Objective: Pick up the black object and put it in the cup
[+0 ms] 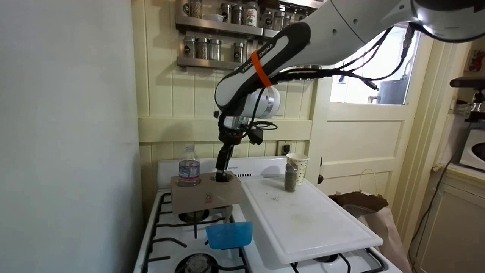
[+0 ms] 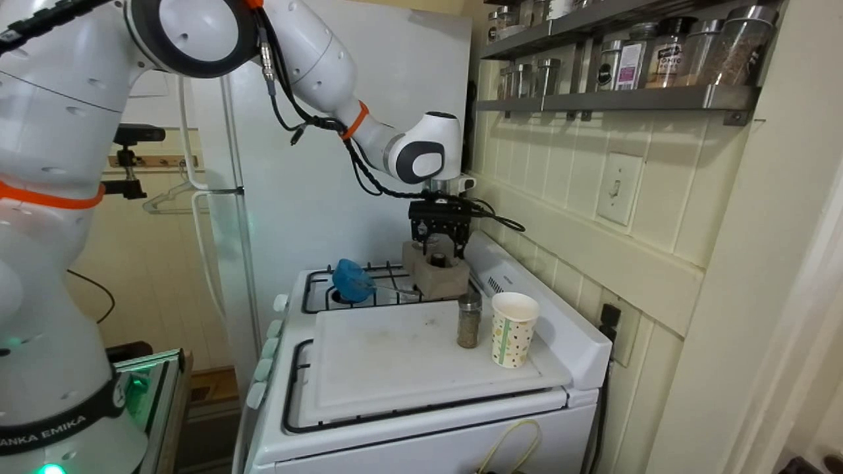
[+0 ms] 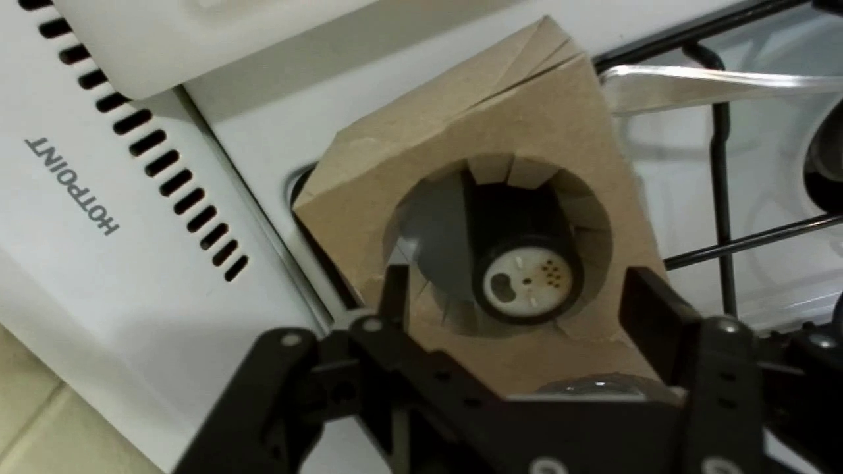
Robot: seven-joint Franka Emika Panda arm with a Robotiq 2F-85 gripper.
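Observation:
The black object is a dark round shaker (image 3: 517, 210) with a pale, perforated top. It stands tilted in a round hole of a brown cardboard holder (image 3: 369, 178). Its dark top also shows in an exterior view (image 2: 438, 259). My gripper (image 3: 515, 270) is open over the hole, one finger on each side of the shaker and apart from it. In both exterior views the gripper (image 1: 221, 175) (image 2: 442, 251) points down at the holder. The cup is a pale, dotted paper cup (image 1: 302, 165) (image 2: 514, 336) standing upright on the white board (image 1: 303, 220). It is out of the wrist view.
A clear bottle (image 1: 189, 168) stands in the holder's other hole. A spice jar (image 1: 290, 180) (image 2: 469, 326) stands beside the cup. A blue scoop (image 1: 229, 235) (image 2: 351, 282) lies on the stove grates in front of the holder. The stove's back panel (image 2: 546, 296) rises close behind.

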